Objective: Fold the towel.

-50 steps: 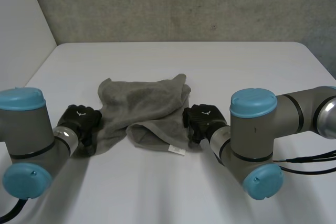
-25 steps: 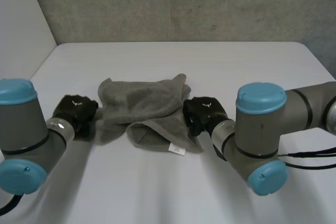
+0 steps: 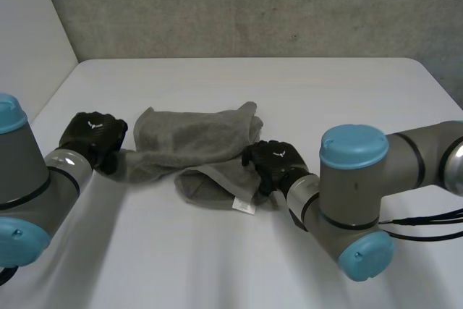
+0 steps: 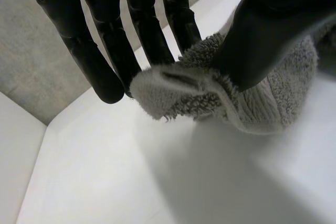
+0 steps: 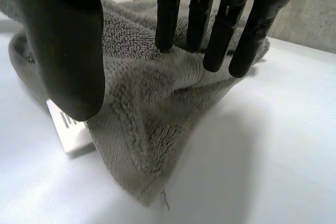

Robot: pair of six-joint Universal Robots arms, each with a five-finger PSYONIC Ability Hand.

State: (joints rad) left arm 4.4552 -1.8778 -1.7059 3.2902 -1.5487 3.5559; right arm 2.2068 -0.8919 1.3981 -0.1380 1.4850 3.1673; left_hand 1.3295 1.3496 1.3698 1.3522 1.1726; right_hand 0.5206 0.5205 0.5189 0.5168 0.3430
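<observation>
A crumpled grey towel lies in the middle of the white table, with a white label at its near edge. My left hand is at the towel's left corner. In the left wrist view that corner is pinched between the thumb and the fingers and is lifted a little off the table. My right hand sits at the towel's near right edge. In the right wrist view its fingers are straight over the towel, the thumb stands apart, and the label lies below the thumb.
A grey wall runs behind the table's far edge. A pale wall panel stands at the left. Bare table surface lies all round the towel.
My left hand has moved left and away from the towel's bulk, drawing the left corner out with it. My right hand has shifted slightly left onto the towel's near right edge.
</observation>
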